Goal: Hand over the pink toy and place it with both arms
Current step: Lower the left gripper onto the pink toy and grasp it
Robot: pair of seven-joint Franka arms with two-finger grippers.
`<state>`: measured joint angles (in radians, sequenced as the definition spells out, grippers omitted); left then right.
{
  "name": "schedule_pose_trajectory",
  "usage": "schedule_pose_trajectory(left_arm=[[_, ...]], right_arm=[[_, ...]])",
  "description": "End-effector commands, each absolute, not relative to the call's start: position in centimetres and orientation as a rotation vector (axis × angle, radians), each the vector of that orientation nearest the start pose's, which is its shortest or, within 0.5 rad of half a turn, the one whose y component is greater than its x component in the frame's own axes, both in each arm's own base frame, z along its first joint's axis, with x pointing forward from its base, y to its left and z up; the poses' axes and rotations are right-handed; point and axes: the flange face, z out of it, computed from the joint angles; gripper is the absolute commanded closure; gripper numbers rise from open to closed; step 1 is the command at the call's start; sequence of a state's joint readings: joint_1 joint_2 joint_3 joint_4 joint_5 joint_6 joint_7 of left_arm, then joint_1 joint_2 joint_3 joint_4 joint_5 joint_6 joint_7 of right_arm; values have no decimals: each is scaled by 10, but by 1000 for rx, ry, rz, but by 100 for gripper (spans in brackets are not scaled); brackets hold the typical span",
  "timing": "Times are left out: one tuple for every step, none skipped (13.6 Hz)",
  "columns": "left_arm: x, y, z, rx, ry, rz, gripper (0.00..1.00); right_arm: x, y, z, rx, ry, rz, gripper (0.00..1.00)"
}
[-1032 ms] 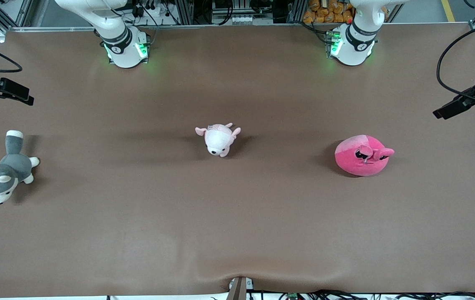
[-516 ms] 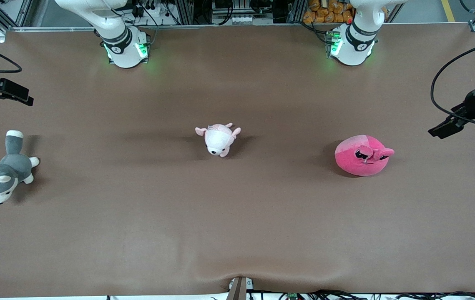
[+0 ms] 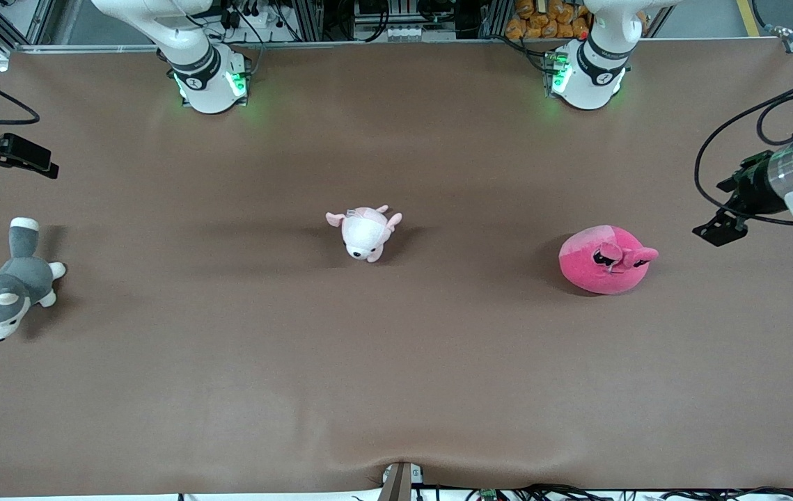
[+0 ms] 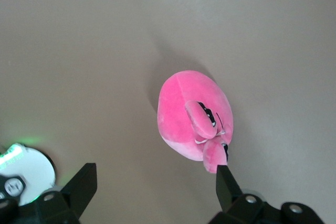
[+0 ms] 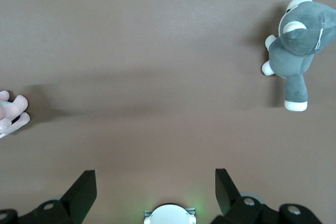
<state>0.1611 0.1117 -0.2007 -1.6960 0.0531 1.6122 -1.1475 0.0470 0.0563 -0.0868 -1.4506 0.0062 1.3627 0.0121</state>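
The pink toy (image 3: 606, 259) lies on the tabletop (image 3: 396, 390) toward my left arm's end. My left end effector (image 3: 720, 229) hangs above the tabletop near it, fingers (image 4: 81, 186) apart and empty (toy between them in the wrist view). My right end effector (image 3: 17, 154) waits, also spread, at the husky's (image 3: 5, 289) end.

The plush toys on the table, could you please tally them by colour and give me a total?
Hot pink: 1, the pink toy
Pale pink and white: 1, the small plush animal
Grey and white: 1, the husky plush
Total: 3
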Motion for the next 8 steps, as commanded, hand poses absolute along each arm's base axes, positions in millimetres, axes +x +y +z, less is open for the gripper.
schedule_pose_trajectory(left_arm=[[581,-26,485,-2430,-1742,251,0],[584,-29,474,-2365,-1804,266,0],[586,-33,462,-2301,-1855,285,0],[586,-33,447,-2226,-1908,304,0],[588,-33,442,-2188,-1955,294,0],[590,-32,439,-2155,-1992,287,0],[593,-32,433,-2128,-2023,286,0],[596,-31,426,-2090,-2067,281,0]], right_arm=[[554,-13,635,-3100,127,191,0],[555,-12,634,-3076,169,186,0],[557,-8,633,-3070,187,182,0],[559,-5,631,-3071,193,185,0],[560,0,629,-3071,181,190,0],[560,5,628,-3073,170,191,0],[562,7,626,-3074,163,196,0],[563,9,626,-3073,158,196,0]])
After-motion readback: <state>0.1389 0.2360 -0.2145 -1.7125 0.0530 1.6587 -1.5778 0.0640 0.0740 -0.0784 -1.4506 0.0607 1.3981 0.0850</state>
